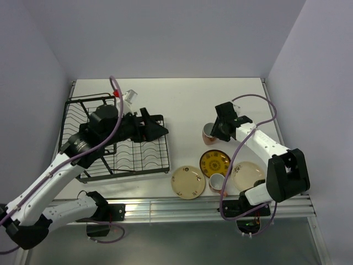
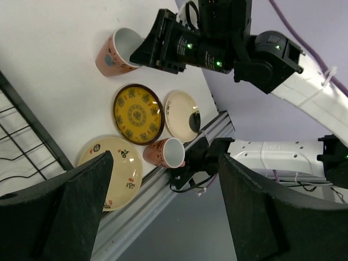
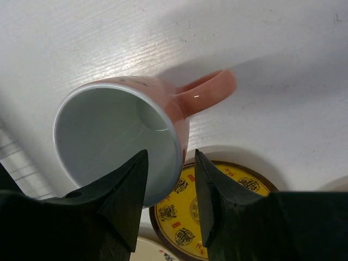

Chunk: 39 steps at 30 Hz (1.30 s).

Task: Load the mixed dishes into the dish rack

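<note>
**With a mug rim between its fingers, the right pincer has a thin hold at best**

Because the table [image 1: 182,99] carries everything on two sides, the load has far to travel. The dish rack [image 1: 149,160] sits on the left and the dishes are bunched on the right.

The left pincer [image 1: 156,125] hangs over the rack's right part, jaws wide and holding nothing. It stands on the way in, so a carry across could bring the two arms together.

The right pincer [image 3: 170,153] is about half open astride the wall of the far mug [image 3: 109,130], one finger inside and one outside. Whether the fingers actually press the wall, I cannot tell. On so narrow a bite the mug could pivot or slide out as it rises, dragged by its handle side.

A dropped mug would land on the mustard-yellow plate [image 1: 214,163] just beside it. One cream plate [image 1: 188,181] and the other cream plate [image 1: 247,175] lie nearer the front edge. The second mug [image 1: 216,182] stands between them and could be clipped by a low sweep.
</note>
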Each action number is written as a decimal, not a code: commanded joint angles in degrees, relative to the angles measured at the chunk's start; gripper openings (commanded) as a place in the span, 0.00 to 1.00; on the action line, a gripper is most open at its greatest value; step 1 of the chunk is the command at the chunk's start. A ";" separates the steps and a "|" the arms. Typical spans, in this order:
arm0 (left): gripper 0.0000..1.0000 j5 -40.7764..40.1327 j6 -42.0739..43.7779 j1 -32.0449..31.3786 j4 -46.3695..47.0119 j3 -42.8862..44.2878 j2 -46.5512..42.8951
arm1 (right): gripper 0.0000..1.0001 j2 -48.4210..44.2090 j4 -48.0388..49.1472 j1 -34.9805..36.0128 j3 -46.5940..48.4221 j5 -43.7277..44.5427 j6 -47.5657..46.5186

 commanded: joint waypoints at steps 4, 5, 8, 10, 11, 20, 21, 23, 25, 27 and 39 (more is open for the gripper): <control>0.84 -12.57 1.99 -9.31 -0.91 6.11 9.29 | 0.45 -0.06 1.18 -0.29 0.32 2.45 -0.93; 0.83 -13.64 1.64 -10.80 -1.09 6.55 10.35 | 0.44 0.02 1.18 -0.29 0.67 2.63 -1.02; 0.84 -16.61 0.94 -12.30 -1.00 7.61 14.66 | 0.18 0.55 1.53 -0.29 1.46 2.81 -1.99; 0.84 -17.77 0.58 -12.30 -0.65 7.70 16.94 | 0.00 0.99 1.53 -0.11 1.99 2.89 -2.69; 0.84 -19.08 0.32 -12.30 -0.65 8.14 17.65 | 0.00 0.90 1.62 -0.02 2.25 2.98 -2.86; 0.80 -24.63 -0.39 -12.30 -4.16 16.04 28.55 | 0.00 -4.63 -3.02 8.14 6.91 10.01 -3.04; 0.79 -24.89 -0.47 -12.30 -4.60 17.27 29.26 | 0.00 -4.98 -3.99 10.67 8.92 12.19 -2.43; 0.78 -25.51 -0.74 -12.30 -4.69 18.07 30.84 | 0.00 -5.07 -6.80 12.54 11.91 13.70 -1.73; 0.77 -26.21 -0.83 -12.30 -4.52 18.42 31.72 | 0.00 -5.42 -7.78 14.56 13.24 14.32 -1.02; 0.77 -26.57 -1.09 -12.30 -4.69 18.25 31.99 | 0.00 -6.12 -8.92 15.79 14.56 15.02 -0.41; 0.68 -26.66 -2.76 -12.39 -2.67 16.14 32.77 | 0.00 -9.55 -12.52 23.96 19.04 18.01 2.14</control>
